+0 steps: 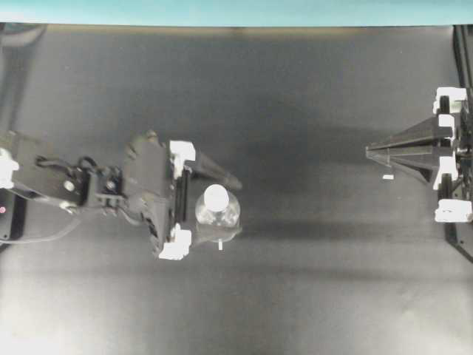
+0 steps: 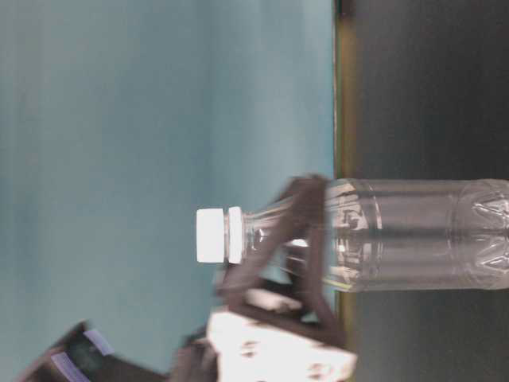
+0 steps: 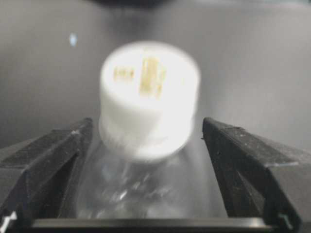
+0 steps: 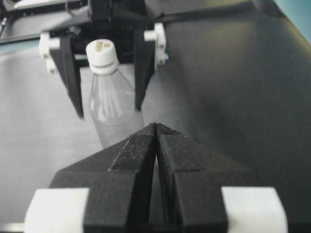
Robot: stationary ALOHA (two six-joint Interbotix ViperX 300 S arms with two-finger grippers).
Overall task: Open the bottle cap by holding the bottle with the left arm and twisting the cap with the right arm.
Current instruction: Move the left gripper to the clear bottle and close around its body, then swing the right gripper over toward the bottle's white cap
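The bottle [image 1: 219, 211] stands upright on the dark bench [image 1: 295, 296], left of centre in the overhead view, with the white bottle cap [image 1: 216, 195] on its neck. The left gripper [image 1: 224, 207] sits at the bottle with its jaws spread wide, one finger on each side of the bottle's upper body, neither visibly pressing it. Well apart from the bottle, at the bench's right edge, the right gripper [image 1: 369, 151] has its jaws closed together, holding nothing.

The bottle [image 1: 218, 211] stands between the left end effector [image 1: 214, 211] fingers (right end effector [image 1: 369, 151] well apart).
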